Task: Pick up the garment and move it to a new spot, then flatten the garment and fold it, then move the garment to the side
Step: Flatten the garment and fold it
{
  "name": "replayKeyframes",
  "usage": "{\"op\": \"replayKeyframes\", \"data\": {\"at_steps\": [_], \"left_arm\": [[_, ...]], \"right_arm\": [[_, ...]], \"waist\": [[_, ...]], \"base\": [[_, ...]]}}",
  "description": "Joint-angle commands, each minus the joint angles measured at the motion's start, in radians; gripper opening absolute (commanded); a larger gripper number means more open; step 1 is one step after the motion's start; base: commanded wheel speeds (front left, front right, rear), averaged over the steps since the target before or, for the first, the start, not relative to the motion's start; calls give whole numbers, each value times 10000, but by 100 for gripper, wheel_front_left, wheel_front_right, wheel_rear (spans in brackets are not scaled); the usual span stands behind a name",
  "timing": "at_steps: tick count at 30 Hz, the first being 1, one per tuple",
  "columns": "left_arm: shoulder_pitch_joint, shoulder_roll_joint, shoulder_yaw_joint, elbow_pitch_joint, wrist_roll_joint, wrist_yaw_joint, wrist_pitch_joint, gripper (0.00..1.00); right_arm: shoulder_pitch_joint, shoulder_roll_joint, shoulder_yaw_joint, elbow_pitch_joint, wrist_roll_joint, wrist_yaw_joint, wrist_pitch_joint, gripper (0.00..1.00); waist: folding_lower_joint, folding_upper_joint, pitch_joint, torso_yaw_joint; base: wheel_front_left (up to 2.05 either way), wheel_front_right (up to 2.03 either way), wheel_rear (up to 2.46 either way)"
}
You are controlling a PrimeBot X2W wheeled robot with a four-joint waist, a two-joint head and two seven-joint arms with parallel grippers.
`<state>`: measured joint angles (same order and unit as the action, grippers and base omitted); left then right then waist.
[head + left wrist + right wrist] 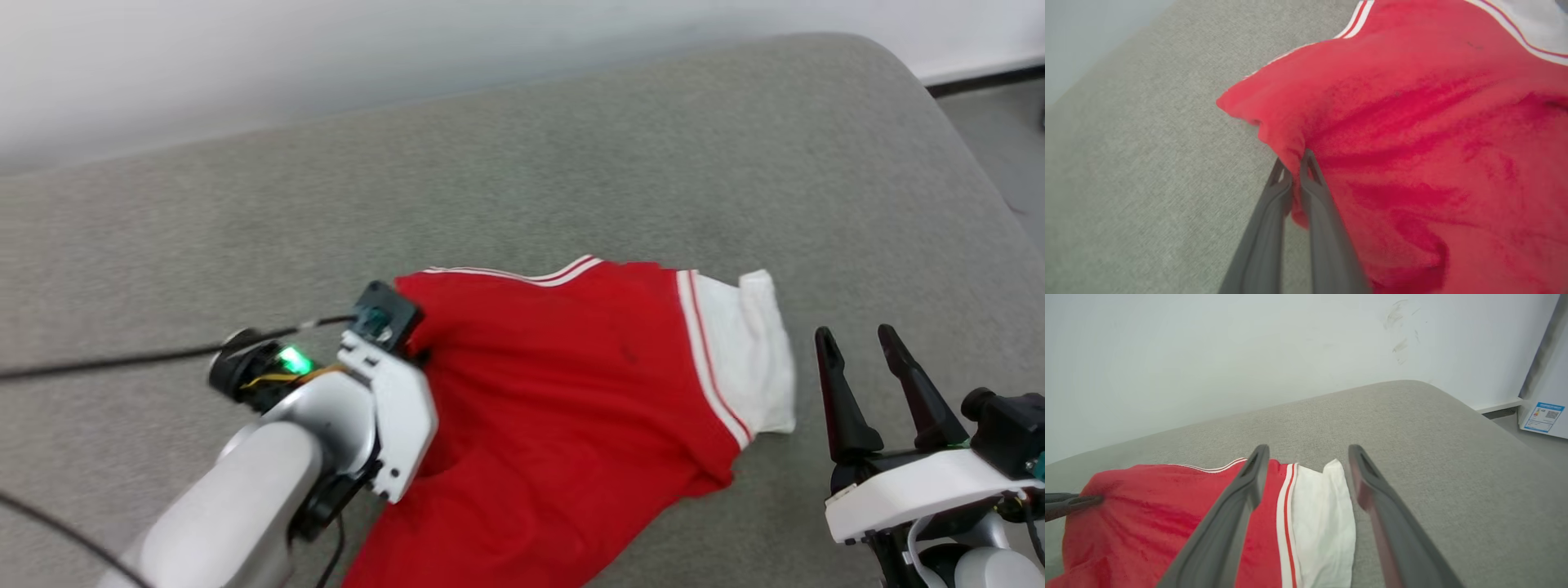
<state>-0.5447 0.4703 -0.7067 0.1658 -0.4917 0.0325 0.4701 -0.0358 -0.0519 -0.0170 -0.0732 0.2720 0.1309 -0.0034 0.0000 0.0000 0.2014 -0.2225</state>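
Note:
The garment (571, 392) is a red jersey with a white sleeve (755, 359) and red-white trim, lying rumpled on the grey cushion. In the left wrist view my left gripper (1294, 161) is shut on a pinched fold at the garment's (1412, 143) left edge. In the head view the left wrist (384, 384) covers those fingers. My right gripper (857, 336) hovers open just right of the white sleeve, nothing between its fingers. The right wrist view looks past that open gripper (1308, 451) at the garment (1151, 514) and its sleeve (1323, 522), with the left fingertips (1081, 501) at the garment's far left.
The grey cushion (571, 163) spreads wide behind and to both sides of the garment. A pale wall (326, 49) runs along the back. Its rounded corner drops to the floor (996, 139) at the right. A black cable (122, 359) trails left from the left wrist.

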Motion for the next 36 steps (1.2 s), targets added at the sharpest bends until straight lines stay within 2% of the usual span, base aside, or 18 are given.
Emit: {"op": "replayKeyframes", "data": {"at_steps": [1, 7, 11, 14, 15, 16, 17, 25, 32, 36], "left_arm": [[362, 264, 160, -316, -85, 180, -66, 0], [2250, 985, 745, -1915, -560, 1327, -188, 0], [3663, 922, 1022, -2271, -1238, 1926, -393, 0], [4308, 604, 1098, -2092, -1681, 2025, -713, 0], [4424, 512, 1109, -1981, -1770, 2013, -847, 34], [4484, 402, 1153, -1864, -1836, 2023, -1002, 94], [4522, 272, 1175, -1766, -1894, 2024, -1159, 100], [4542, -271, 1945, -1552, -1662, 2442, -3270, 100], [4453, -326, 2584, -1985, -936, 2842, -5423, 100], [4494, -280, 2694, -2458, -390, 3232, -6142, 100]], "right_arm": [[62, 16, -9, -55, -41, -3, 56, 100], [181, 14, -98, -197, -109, -3, 372, 100], [256, 15, -78, -305, -168, -3, 536, 100], [262, 15, -95, -397, -191, -3, 648, 100], [276, 15, -113, -427, -197, -3, 703, 100], [279, 17, -112, -447, -184, -3, 739, 100], [294, 15, -123, -454, -190, -3, 789, 100], [453, 15, -182, -507, -201, -3, 1150, 100], [623, 16, -300, -561, -237, -3, 1438, 100], [731, 16, -381, -595, -282, -3, 1684, 100]], "waist": [[0, 0, -281, 397], [0, 0, -553, 1109], [0, 0, -654, 1396], [0, 0, -682, 1545], [0, 0, -699, 1591], [0, 0, -721, 1621], [0, 0, -760, 1656], [0, 0, -1224, 1756], [0, 0, -1566, 1838], [0, 0, -1680, 2013]], "base": [[0, 0, 0], [0, 0, 0], [0, 0, 0], [0, 0, 0], [0, 0, 0], [0, 0, 0], [0, 0, 0], [0, 0, 0], [0, 0, 0], [0, 0, 0]]}}
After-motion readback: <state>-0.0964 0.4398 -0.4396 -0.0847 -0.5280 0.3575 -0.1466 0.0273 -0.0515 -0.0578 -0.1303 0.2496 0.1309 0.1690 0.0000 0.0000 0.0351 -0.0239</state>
